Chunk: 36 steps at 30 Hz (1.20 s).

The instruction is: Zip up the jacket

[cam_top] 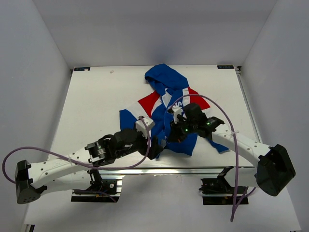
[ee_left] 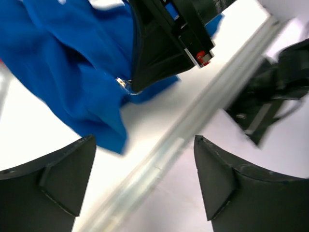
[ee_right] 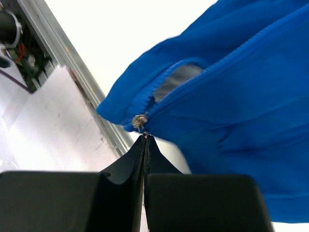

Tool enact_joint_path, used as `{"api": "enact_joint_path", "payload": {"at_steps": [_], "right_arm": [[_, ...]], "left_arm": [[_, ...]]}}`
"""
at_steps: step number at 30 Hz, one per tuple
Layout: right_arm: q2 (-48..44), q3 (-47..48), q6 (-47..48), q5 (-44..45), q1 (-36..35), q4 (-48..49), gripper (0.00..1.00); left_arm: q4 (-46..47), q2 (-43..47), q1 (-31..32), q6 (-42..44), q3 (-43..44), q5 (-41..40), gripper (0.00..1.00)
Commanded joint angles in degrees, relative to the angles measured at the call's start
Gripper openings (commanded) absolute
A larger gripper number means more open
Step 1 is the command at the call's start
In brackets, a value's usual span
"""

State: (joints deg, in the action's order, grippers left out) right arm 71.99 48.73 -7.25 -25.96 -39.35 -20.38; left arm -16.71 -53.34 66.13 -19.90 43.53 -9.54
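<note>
The jacket [cam_top: 166, 84] lies crumpled at the table's middle, blue with red and white panels, hood at the far side. Its lower blue hem is lifted near the front edge. My right gripper [ee_right: 146, 137] is shut, its tips pinching the pull tab of the metal zipper slider [ee_right: 139, 121] at the bottom of the blue fabric [ee_right: 231, 96]. In the left wrist view the right gripper's fingers [ee_left: 159, 53] meet the slider [ee_left: 123, 83]. My left gripper [ee_left: 145, 137] is open and empty, beside the hanging hem [ee_left: 72, 63], apart from it.
The table's metal front rail [ee_left: 183, 130] runs under both grippers and also shows in the right wrist view [ee_right: 72, 53]. A purple cable [cam_top: 227, 121] loops over the right arm. The two arms come close together near the front edge [cam_top: 159, 142].
</note>
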Motion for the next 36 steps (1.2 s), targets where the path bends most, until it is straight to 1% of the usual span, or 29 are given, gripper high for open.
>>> {"api": "enact_joint_path", "payload": {"at_steps": [1, 5, 9, 11, 12, 15, 17, 20, 22, 25, 29, 31, 32, 34, 35, 36], "right_arm": [[-0.5, -2.2, -3.3, 2.7, -3.3, 4.1, 0.00], [-1.1, -7.4, -5.8, -3.8, -7.1, 9.6, 0.00], [0.1, -9.5, -6.1, -5.4, -9.2, 12.8, 0.00], [0.3, -10.0, -6.2, -4.7, -9.3, 14.6, 0.00], [0.4, -9.9, -6.0, -4.5, -9.3, 14.9, 0.00], [0.7, -9.3, -5.7, -4.9, -9.3, 15.9, 0.00], [0.0, -8.8, -5.0, -5.0, -9.2, 16.1, 0.00], [-1.1, -8.4, -3.4, -4.1, -9.2, 14.7, 0.00], [-1.5, -8.1, -3.0, -3.6, -9.1, 13.5, 0.00], [-1.7, -7.9, -2.8, -3.0, -8.5, 12.4, 0.00], [-2.5, -8.1, -3.1, -4.5, -6.7, 12.1, 0.00], [-3.5, -8.5, -3.3, -5.0, -5.8, 12.3, 0.00], [-3.8, -8.7, -3.5, -5.5, -5.6, 12.7, 0.00], [-4.5, -9.1, -3.8, -6.1, -5.3, 13.3, 0.00], [-4.6, -9.2, -4.1, -6.2, -5.3, 13.5, 0.00], [-4.7, -9.5, -4.4, -6.3, -5.1, 14.1, 0.00]], "left_arm": [[-3.9, 4.8, 0.1, -16.8, -3.9, 3.8, 0.93], [-3.1, 6.7, 0.1, -30.0, -8.4, 6.3, 0.93], [0.4, 7.0, 0.1, -36.6, -12.6, 9.4, 0.92], [2.2, 6.7, 0.1, -37.6, -13.6, 9.5, 0.91], [3.9, 6.1, 0.1, -37.6, -13.8, 9.5, 0.90], [4.0, 4.3, 0.1, -36.7, -12.7, 7.0, 0.87], [4.3, 3.2, 0.1, -34.1, -10.9, 5.2, 0.86], [7.8, 0.4, 0.1, -30.6, -9.0, 3.9, 0.86], [8.2, -2.3, 0.1, -29.9, -8.2, 3.0, 0.84], [7.6, -5.9, 0.0, -29.3, -6.2, 2.7, 0.77], [8.0, -8.9, -0.7, -29.3, -4.9, 3.4, 0.71], [7.7, -9.4, -1.6, -29.8, -4.9, 3.6, 0.69], [8.4, -9.5, -2.1, -30.4, -5.1, 3.7, 0.65], [9.1, -9.4, -3.5, -32.2, -6.1, 3.8, 0.61], [10.3, -8.9, -4.1, -32.8, -6.6, 3.7, 0.56], [11.1, -8.5, -4.5, -33.4, -7.2, 3.5, 0.56]]}}
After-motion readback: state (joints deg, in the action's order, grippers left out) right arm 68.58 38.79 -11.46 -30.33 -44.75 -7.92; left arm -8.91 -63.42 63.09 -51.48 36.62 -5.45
